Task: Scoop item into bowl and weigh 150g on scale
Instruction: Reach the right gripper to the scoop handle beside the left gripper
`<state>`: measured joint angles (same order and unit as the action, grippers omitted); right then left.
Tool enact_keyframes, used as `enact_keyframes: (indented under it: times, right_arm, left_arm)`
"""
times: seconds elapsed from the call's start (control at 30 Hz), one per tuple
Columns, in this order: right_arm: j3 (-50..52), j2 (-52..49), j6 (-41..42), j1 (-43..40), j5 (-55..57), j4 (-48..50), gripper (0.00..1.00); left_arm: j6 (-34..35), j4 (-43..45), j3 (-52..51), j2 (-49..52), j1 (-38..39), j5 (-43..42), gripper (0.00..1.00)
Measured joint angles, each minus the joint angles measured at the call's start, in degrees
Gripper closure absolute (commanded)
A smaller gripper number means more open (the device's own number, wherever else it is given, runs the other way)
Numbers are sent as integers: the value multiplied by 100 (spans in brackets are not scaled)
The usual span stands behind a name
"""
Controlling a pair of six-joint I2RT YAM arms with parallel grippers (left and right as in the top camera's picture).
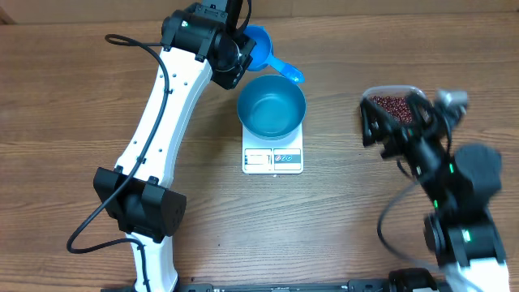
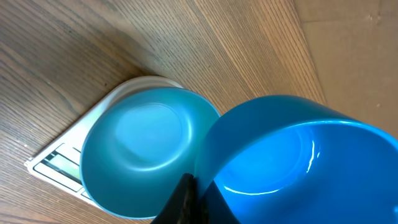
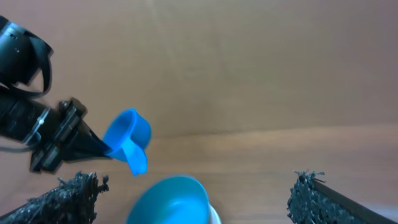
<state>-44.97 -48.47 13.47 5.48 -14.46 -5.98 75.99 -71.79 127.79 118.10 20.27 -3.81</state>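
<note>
The blue bowl (image 1: 272,107) sits on the white scale (image 1: 273,158), and it looks empty in the left wrist view (image 2: 143,143). My left gripper (image 1: 235,50) hangs just behind and left of the bowl. It is shut on the rim of the small blue scoop (image 1: 261,47), whose cup (image 2: 298,162) shows no beans. Dark red-brown beans (image 1: 392,104) fill a clear tub at the right. My right gripper (image 1: 397,122) hovers open over the tub's near side. Nothing lies between its fingers (image 3: 62,199), which frame the bowl (image 3: 171,202) and the scoop (image 3: 127,140).
The scale's display panel (image 1: 259,159) faces the table's front edge. A brown cardboard wall (image 3: 249,56) stands behind the table. The left arm's white links (image 1: 154,138) stretch across the table's left half. The right arm's base (image 1: 462,235) sits at the front right.
</note>
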Motion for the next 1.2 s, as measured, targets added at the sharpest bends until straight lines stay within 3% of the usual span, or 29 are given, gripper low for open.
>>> enact_keyframes:
  times: [0.23, 0.43, 0.6, 0.77, 1.2]
  right_arm:
    - [-52, -1593, 455, 22, -1412, 1814, 0]
    - [-68, -2549, 1971, 24, -2131, 2894, 0]
    - [-68, -3071, 3324, 24, -2260, 3080, 0]
    - [-68, -3342, 4172, 31, -2258, 3102, 0]
    - [-68, -3373, 4634, 509, -2068, 3477, 0]
  left_arm:
    - [125, -17, 0, 0, 0, -26, 96]
    - [181, -24, 0, 0, 0, -63, 96]
    - [214, -24, 0, 0, 0, -90, 96]
    - [275, -22, 0, 0, 0, -157, 96]
    - [317, -24, 0, 0, 188, -175, 96]
